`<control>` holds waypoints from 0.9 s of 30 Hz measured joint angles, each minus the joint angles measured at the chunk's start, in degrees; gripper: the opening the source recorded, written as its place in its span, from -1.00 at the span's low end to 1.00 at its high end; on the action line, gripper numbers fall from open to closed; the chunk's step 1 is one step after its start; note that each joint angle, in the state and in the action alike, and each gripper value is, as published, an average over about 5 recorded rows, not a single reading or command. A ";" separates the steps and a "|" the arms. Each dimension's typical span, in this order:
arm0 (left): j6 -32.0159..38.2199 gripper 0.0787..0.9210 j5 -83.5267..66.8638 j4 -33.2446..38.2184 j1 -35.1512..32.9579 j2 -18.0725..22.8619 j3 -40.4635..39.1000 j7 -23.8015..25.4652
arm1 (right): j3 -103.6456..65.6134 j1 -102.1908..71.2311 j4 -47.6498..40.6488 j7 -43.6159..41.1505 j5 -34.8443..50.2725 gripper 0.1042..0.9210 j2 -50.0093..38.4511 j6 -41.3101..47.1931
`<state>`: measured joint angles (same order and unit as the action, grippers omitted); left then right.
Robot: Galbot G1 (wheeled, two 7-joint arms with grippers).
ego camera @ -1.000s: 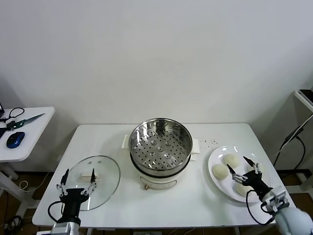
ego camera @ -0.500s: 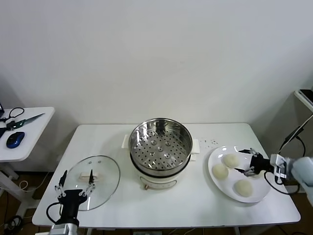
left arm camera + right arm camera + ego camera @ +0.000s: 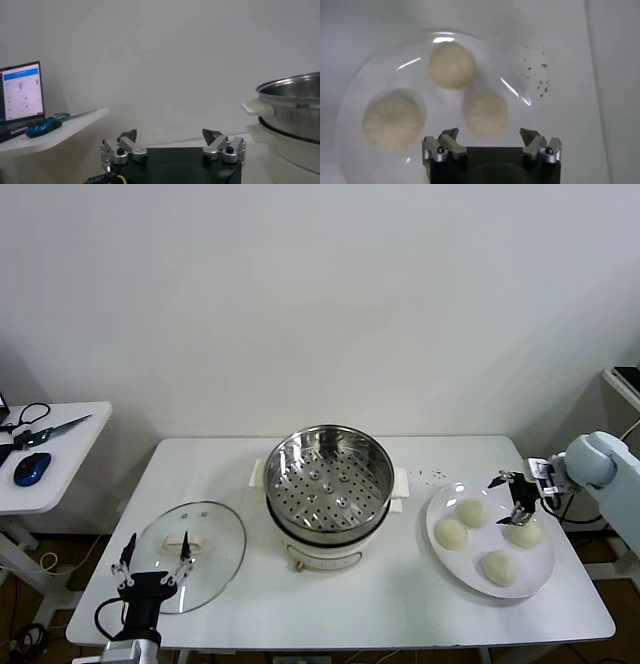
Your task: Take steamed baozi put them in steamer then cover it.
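At right of frame, four steamed baozi point(image 3: 485, 536) sit on a white plate point(image 3: 540, 580); the right hand point(image 3: 509, 495), fingers apart, hovers above them. Steamer point(image 3: 328, 489) stands centre; the cover point(image 3: 195, 551) lies lower left by the left hand point(image 3: 153, 561), also spread, on the surface point(image 3: 400, 599).

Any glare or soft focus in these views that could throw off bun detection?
Right wrist view: bright glare streaks on the glossy white plate; the cream-white dough buns look soft, with the open right gripper above them. Head view: even light, reflections inside the shiny steel steamer, four buns readable. Left wrist view: steamer rim fairly sharp.
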<state>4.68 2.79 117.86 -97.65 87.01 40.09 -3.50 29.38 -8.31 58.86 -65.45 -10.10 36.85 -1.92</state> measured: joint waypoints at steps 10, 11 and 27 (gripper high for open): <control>-0.11 0.77 -0.03 -0.99 0.50 -0.05 0.55 -0.13 | 5.92 4.33 -6.72 -1.53 -2.27 0.76 5.89 -0.43; -0.13 0.77 -0.03 -1.06 0.60 0.01 0.58 -0.15 | 6.32 4.53 -7.26 -1.61 -2.43 0.76 6.42 -0.48; -0.57 0.77 0.12 -1.83 1.50 0.49 0.60 -0.23 | 9.09 5.97 -13.51 -1.94 -4.57 0.76 12.17 -1.39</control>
<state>4.11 2.90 116.03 -96.15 87.50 40.70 -3.73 38.47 -2.34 45.35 -67.39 -14.67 49.03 -3.31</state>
